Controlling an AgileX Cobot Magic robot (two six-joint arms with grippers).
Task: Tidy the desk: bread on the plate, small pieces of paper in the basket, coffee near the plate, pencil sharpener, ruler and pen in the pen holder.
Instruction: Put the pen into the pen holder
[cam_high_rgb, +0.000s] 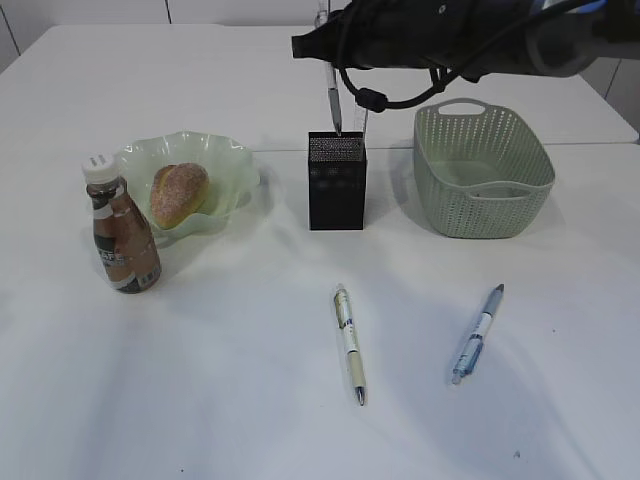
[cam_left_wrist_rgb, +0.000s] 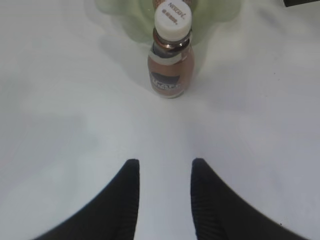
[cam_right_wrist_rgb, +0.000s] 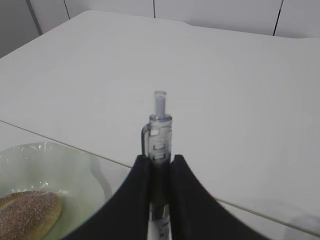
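right gripper (cam_right_wrist_rgb: 155, 167) — jaws pinched on a pen (cam_right_wrist_rgb: 159, 131), long axis upright, tip down | pen hangs directly above the pen holder (cam_high_rgb: 336, 180), mid-desk, tip at its mouth | straight drop looks enough | left gripper (cam_left_wrist_rgb: 162, 172) part open, empty, facing the coffee (cam_left_wrist_rgb: 170, 55) — far left

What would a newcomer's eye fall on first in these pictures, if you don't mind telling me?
Most likely the dark arm reaching in across the top, its right end effector shut on a pen held upright over the black pen holder at mid-desk. Next, the bread lying in the ruffled green plate at left, with the coffee standing just in front. Two more pens lie loose on the near desk.
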